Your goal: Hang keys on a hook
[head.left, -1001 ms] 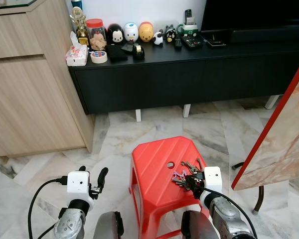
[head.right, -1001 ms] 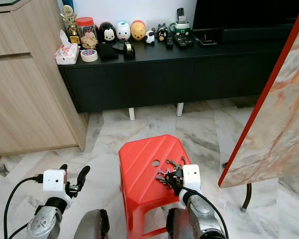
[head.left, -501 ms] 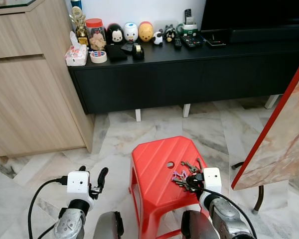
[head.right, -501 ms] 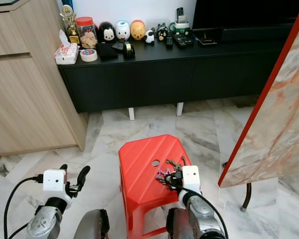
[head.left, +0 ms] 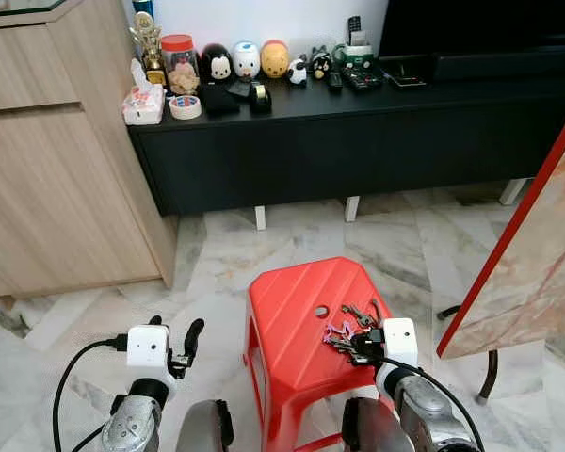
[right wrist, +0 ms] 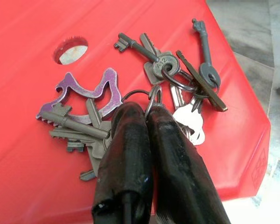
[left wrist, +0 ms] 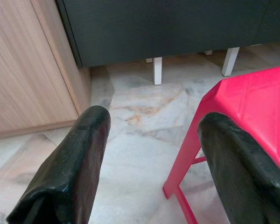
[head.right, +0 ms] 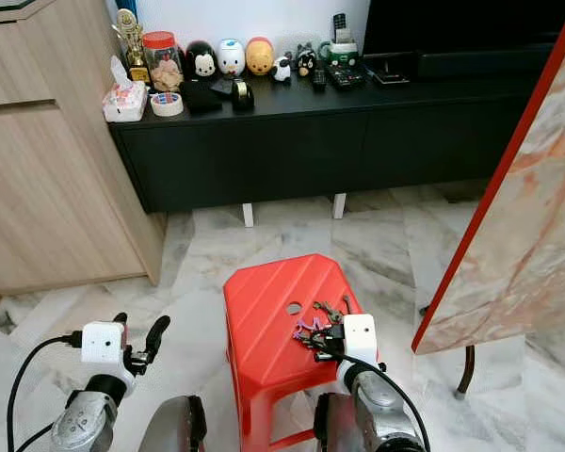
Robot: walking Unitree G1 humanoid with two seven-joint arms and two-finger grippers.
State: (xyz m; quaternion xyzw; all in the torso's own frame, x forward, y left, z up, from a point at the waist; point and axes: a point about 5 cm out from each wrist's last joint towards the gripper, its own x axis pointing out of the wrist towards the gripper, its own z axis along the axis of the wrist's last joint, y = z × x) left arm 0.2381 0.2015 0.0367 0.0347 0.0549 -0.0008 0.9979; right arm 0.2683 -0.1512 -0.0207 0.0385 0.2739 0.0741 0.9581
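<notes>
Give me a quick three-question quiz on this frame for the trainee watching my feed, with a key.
1. True or false: the right tool has its fingers pressed together over the ring of the bunch of keys.
2. What do the keys lie on?
A. the black cabinet
B. the red stool
C. the marble floor
3. Fill in: the left tool hangs with its fingers ____, beside the stool and above the floor.

Key:
1. True. The two fingers meet at the ring, with the keys fanned out on either side.
2. B. They rest on the red stool, near the round hole in its top.
3. Apart (open); it holds nothing.
</notes>
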